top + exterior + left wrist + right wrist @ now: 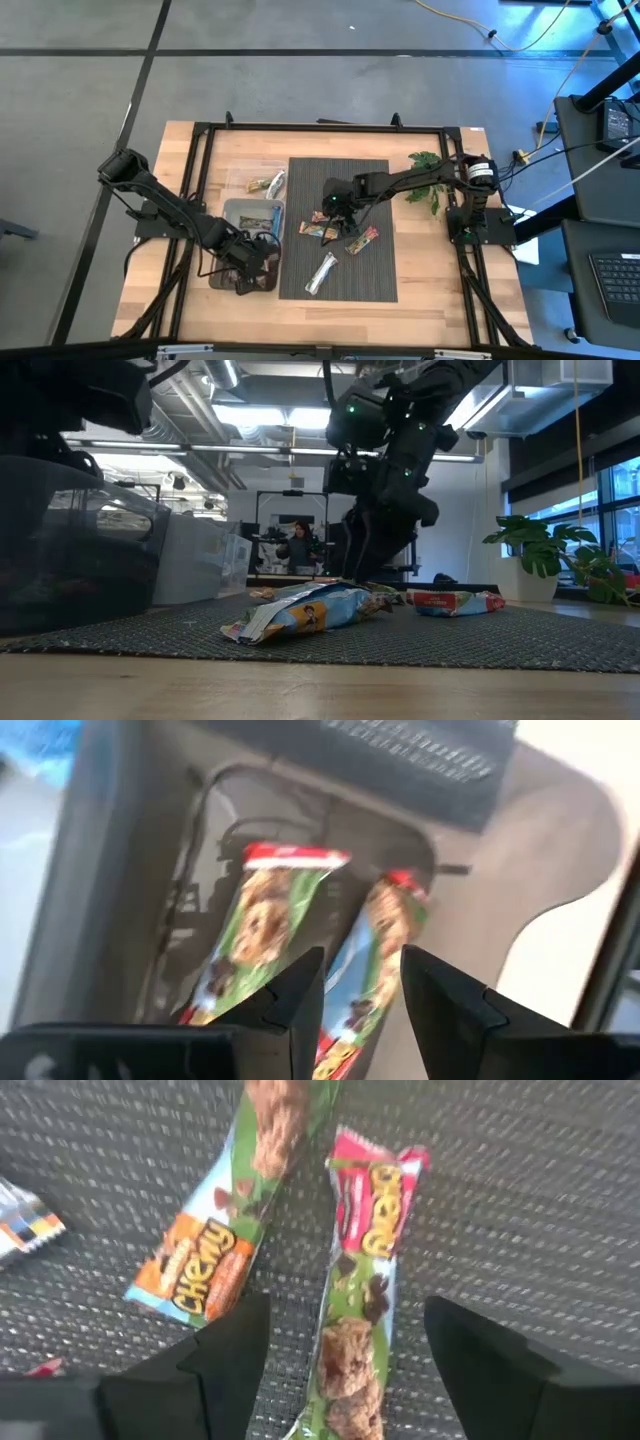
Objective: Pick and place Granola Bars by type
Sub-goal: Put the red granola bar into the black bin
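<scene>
Granola Bars [322, 232] lie scattered on the dark mat [340, 275], with one silver bar [321, 272] toward 6 o'clock. From the high view, I see the left gripper [252, 272] over a clear bin [250, 282] at the mat's 9 o'clock, and the right gripper [338, 208] above the mat's centre.

Low view: the wooden surface [320, 685] carries the mat; a workshop with a seated person [299, 546] lies beyond.

Left wrist view: the fingers [305, 990] stand partly apart, empty, above two red-topped bars [262, 925] in the bin.

Right wrist view: the fingers [235, 1350] stand wide, empty, straddling the pink-topped bar [360, 1320]. I judge a straight descent, centred on that bar and clear of the orange-ended bar [215, 1250], is best.
</scene>
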`<state>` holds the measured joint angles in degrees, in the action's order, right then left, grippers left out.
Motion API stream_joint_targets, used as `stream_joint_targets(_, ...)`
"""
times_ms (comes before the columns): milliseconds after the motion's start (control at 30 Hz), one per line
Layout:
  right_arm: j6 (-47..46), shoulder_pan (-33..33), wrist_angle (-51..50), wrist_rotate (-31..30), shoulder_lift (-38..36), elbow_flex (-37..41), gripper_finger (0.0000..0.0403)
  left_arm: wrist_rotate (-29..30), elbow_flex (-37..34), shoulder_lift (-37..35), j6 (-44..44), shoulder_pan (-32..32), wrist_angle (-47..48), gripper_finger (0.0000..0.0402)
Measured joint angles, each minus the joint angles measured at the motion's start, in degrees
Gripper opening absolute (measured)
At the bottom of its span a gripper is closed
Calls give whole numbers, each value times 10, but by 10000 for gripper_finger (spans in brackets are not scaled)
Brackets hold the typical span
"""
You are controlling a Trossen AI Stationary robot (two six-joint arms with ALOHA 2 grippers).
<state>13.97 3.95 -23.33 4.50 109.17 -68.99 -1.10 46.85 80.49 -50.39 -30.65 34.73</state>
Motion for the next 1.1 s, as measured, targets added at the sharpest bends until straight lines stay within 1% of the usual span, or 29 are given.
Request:
stream_joint_targets(167, 0, 0, 14, -6, 25, 0, 268, -4, 0, 0, 2, 0, -32, 127)
stream_joint_targets(300, -3, 0, 20, -38, 34, 0, 257, -4, 0, -6, 2, 0, -37, 127)
stream_joint_targets(433, -8, 0, 21, -40, 34, 0, 226, -2, 0, -28, 25, 1, -38, 127)
stream_joint_targets(500, -15, 0, 21, -40, 34, 0, 207, 8, 0, -43, 40, 1, -38, 127)
stream_joint_targets(633, -19, 0, 17, -40, 34, 0, 168, 50, 0, -69, 71, 0, -51, 127)
stream_joint_targets(767, -24, 0, 17, -40, 34, 0, 135, 105, 0, -77, 141, 0, -96, 127)
stream_joint_targets(833, -32, 0, 17, -40, 34, 0, 120, 123, 0, -77, 174, 1, -126, 127)
stream_joint_targets(967, -33, 0, 17, -40, 33, 0, 95, 124, 0, -77, 228, 0, -186, 127)
stream_joint_targets(1100, -33, 0, 19, -40, 32, 0, 80, 119, 0, -77, 257, 0, -234, 127)
